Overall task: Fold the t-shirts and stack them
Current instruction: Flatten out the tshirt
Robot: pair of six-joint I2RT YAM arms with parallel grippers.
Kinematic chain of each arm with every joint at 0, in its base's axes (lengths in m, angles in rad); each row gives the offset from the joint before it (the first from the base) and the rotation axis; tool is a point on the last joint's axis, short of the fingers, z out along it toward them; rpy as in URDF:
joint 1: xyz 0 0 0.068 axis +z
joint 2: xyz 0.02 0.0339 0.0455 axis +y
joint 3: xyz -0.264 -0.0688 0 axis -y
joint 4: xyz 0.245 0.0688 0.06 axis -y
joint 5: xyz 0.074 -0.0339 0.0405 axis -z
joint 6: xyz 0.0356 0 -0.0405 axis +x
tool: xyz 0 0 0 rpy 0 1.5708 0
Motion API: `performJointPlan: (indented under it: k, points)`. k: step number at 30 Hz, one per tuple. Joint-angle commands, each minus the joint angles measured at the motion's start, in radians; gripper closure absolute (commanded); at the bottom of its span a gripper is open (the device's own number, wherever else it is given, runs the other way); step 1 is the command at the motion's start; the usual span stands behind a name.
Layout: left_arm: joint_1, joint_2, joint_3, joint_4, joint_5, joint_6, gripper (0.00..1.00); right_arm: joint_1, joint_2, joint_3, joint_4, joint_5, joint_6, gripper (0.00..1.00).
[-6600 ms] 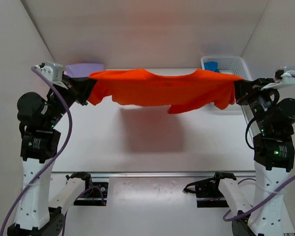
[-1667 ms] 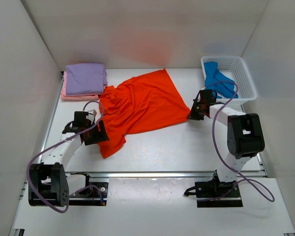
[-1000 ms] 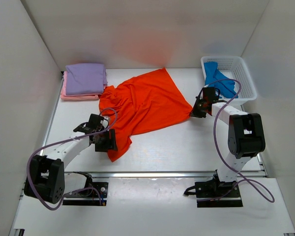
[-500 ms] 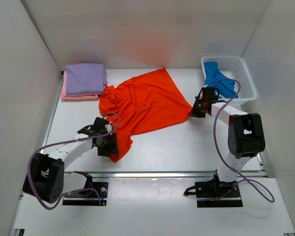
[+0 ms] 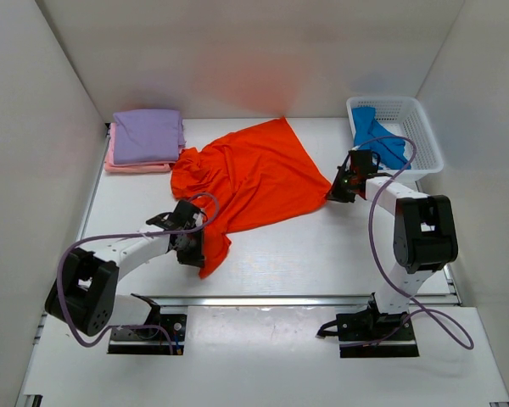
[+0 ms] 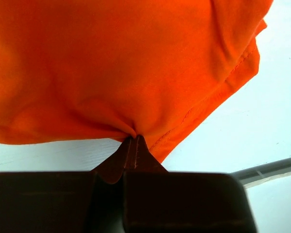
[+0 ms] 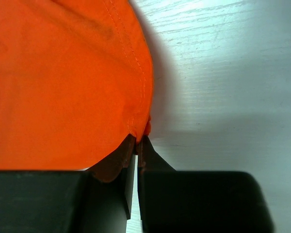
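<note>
An orange-red t-shirt [image 5: 246, 174] lies spread and rumpled across the middle of the table. My left gripper [image 5: 197, 252] is shut on its near-left part, pinching a fold of the cloth [image 6: 134, 134] at the fingertips. My right gripper [image 5: 338, 191] is shut on the shirt's right corner, where the hem [image 7: 141, 127] sits between the jaws. A lavender-purple t-shirt [image 5: 148, 135] lies folded on a pink one [image 5: 134, 166] at the back left. A blue t-shirt [image 5: 379, 140] is in the basket.
The white mesh basket [image 5: 420, 136] stands at the back right, close behind my right arm. White walls close in the table on three sides. A metal rail [image 5: 280, 300] runs along the table's near edge.
Over the last second my left gripper moved right and nearer onto the shirt's near-left part and shut on the cloth. The right gripper kept its hold in place.
</note>
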Motion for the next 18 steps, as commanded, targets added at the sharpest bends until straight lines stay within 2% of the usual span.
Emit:
performJointPlan:
  k: [1, 7, 10, 13, 14, 16, 18]
  points:
    - [0.011, 0.025, -0.024, 0.003, 0.003, 0.024, 1.0, -0.012, -0.04, -0.007, 0.035, -0.007, -0.004, 1.0]
    - [0.21, -0.048, 0.342, -0.235, 0.079, 0.174, 1.0, -0.054, -0.125, 0.007, -0.008, -0.058, -0.024, 1.0]
    - [0.344, -0.029, 0.694, -0.342, 0.13, 0.266, 1.0, -0.103, -0.248, 0.023, -0.006, -0.123, -0.034, 1.0]
    - [0.346, 0.056, 0.948, -0.437, 0.171, 0.274, 1.0, -0.15, -0.383, 0.046, -0.014, -0.168, -0.038, 1.0]
    - [0.327, 0.092, 1.097, -0.453, 0.216, 0.253, 1.0, -0.167, -0.436, 0.055, -0.014, -0.188, -0.04, 1.0]
    - [0.33, 0.106, 1.177, -0.449, 0.263, 0.203, 1.0, -0.176, -0.509, 0.072, -0.028, -0.213, -0.047, 1.0]
    - [0.352, 0.075, 1.191, -0.391, 0.291, 0.138, 1.0, -0.175, -0.596, 0.101, -0.06, -0.203, -0.063, 1.0]
